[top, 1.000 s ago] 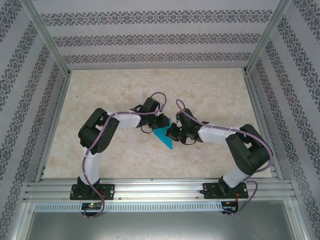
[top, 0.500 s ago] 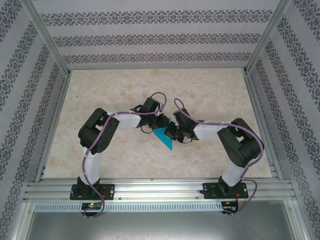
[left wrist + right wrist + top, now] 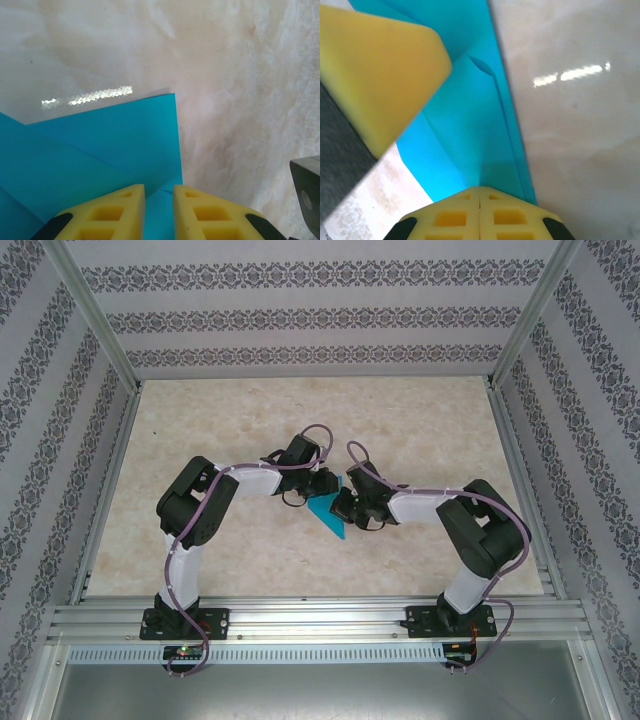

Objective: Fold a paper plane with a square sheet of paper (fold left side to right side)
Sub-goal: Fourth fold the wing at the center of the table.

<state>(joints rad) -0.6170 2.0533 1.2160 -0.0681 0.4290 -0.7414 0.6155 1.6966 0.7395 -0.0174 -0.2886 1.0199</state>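
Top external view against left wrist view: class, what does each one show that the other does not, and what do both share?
Top external: the left arm and right arm whole, the left gripper and right gripper close together over the teal-blue paper, and the patterned walls around the table.
Left wrist: the left gripper's yellow fingers a narrow gap apart, and a straight diagonal crease across the paper.
Shared: the folded teal-blue paper lying on the marbled table.
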